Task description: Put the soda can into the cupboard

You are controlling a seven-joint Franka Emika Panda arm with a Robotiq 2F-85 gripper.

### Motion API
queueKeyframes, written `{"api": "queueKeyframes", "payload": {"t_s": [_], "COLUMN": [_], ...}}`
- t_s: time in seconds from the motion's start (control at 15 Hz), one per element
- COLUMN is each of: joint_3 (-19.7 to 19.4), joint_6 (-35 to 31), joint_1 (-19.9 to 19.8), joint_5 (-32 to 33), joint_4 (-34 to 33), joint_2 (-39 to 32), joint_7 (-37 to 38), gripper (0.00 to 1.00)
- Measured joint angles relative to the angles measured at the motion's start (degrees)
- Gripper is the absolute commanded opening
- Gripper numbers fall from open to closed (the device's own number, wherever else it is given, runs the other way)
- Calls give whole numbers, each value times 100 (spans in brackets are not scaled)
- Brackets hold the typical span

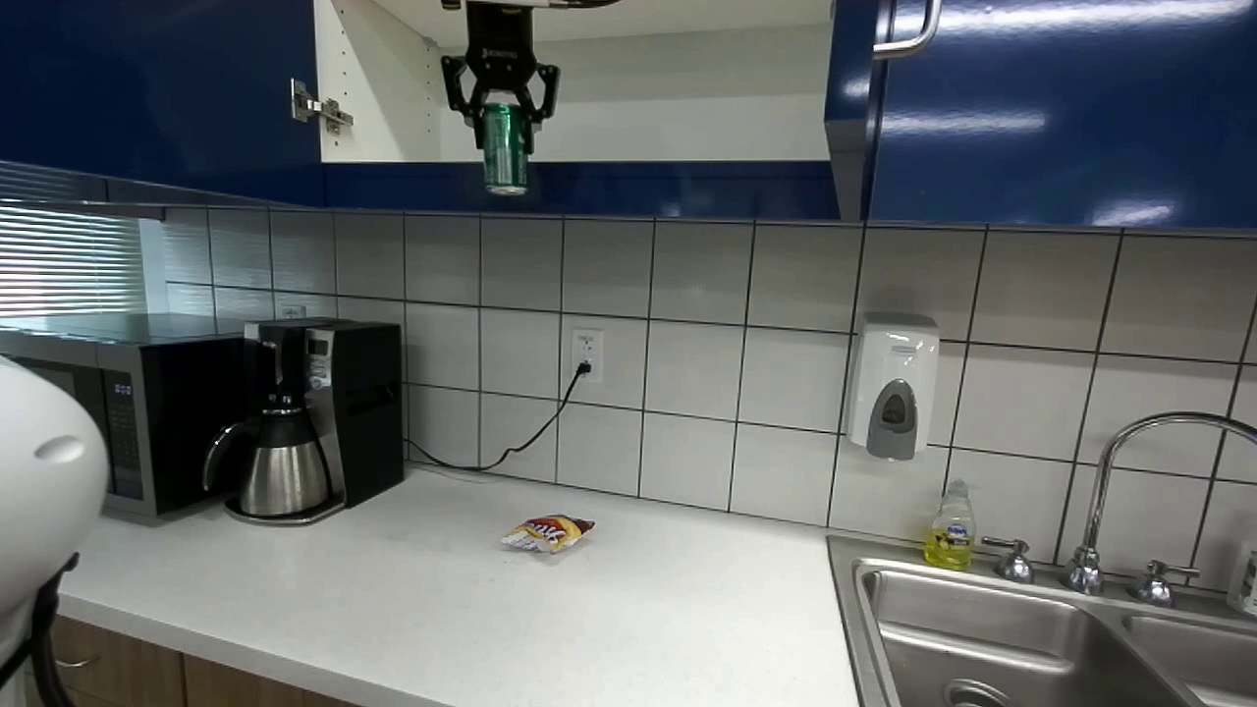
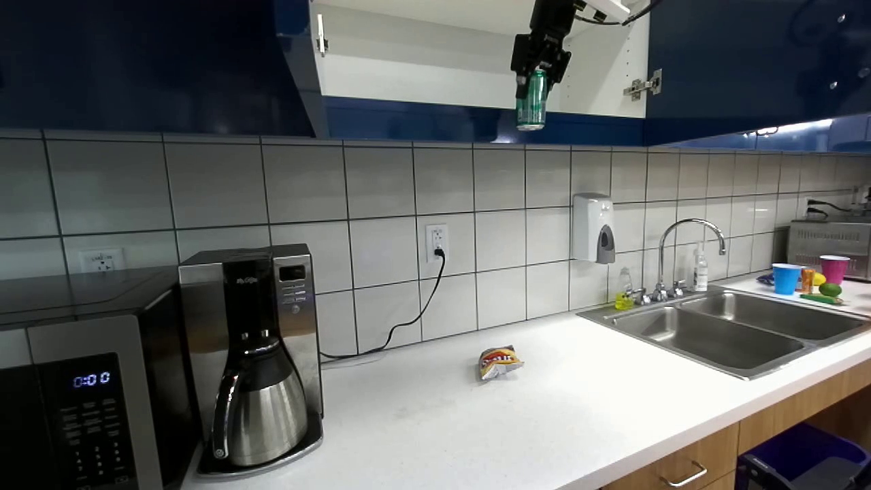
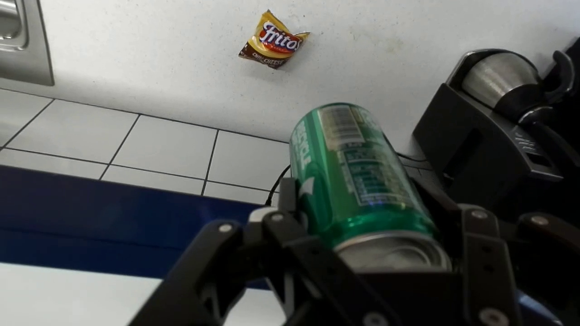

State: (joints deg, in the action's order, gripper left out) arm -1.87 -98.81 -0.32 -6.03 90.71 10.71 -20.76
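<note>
Before glossy cupboard, jointed black gripper, shiny cylindrical soda can clasped upright

Points the black gripper downward at the top of both exterior views. Grips from opposite sides with the fingers partway together. Juts into the wrist view from the bottom edge with linkages splayed. Shows a rounded white arm segment at the left edge in an exterior view, plus a white arm part near the gripper.
</note>
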Motion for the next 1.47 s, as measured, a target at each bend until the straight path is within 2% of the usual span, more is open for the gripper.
{"api": "queueKeyframes", "payload": {"t_s": [1.47], "joint_3": [125], "joint_6": [196], "joint_1": [169], "joint_5": [2], "joint_4": [-1756], "joint_2": [-911], "joint_7": [605], "gripper": [39]}}
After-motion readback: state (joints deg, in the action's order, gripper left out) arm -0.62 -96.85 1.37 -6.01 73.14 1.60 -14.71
